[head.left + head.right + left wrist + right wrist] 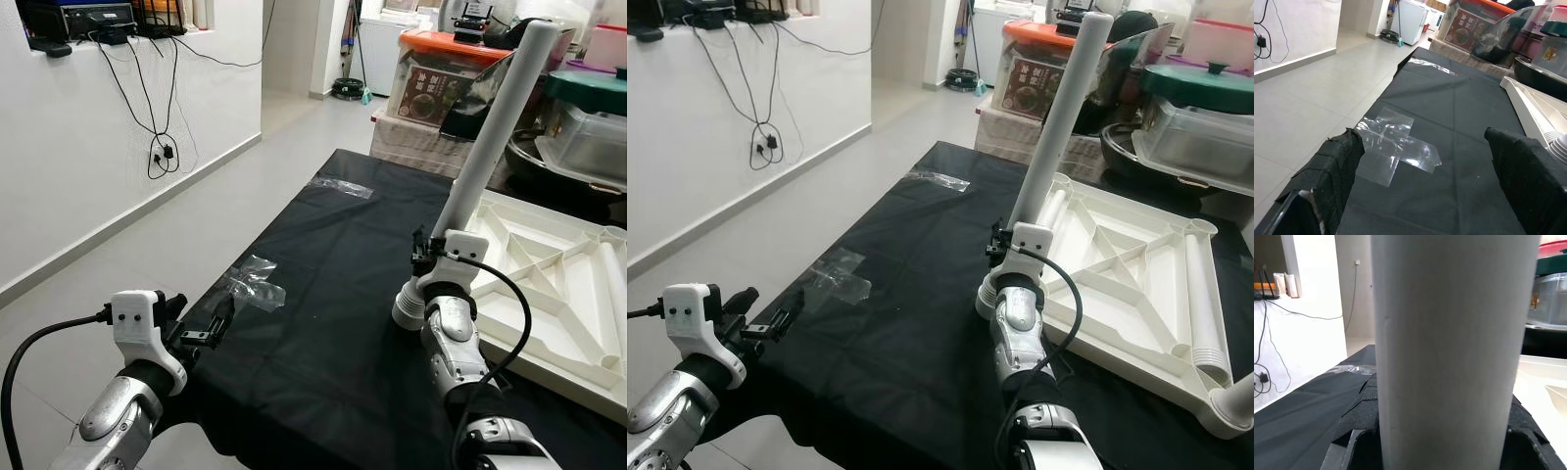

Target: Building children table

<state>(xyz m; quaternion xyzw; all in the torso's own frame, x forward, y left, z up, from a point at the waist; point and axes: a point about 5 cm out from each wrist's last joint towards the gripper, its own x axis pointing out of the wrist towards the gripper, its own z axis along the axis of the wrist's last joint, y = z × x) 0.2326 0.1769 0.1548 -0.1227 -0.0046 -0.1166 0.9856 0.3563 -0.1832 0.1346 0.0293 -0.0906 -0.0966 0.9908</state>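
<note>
Black cloth covers the worktop (333, 294), which stands on a pale tiled floor (196, 206) beside a white wall (69, 157) hung with cables. At the right of the worktop lies the white table top (1117, 264), upside down, its ribbed underside facing up. One white leg (1203, 294) lies inside it along its right edge. A second white leg (490, 137) is gripped by the right end effector (431, 257), whose fingers are closed around its lower part; the leg rises tilted toward the far right, just beside the near left corner of the table top. The left end effector (211, 328) hovers over the near left edge of the worktop with its fingers (1327, 171) spread apart, holding nothing. Clear tape (1396, 147) sticks to the cloth just beyond it. Storage boxes (441, 78) stand at the far right.
</note>
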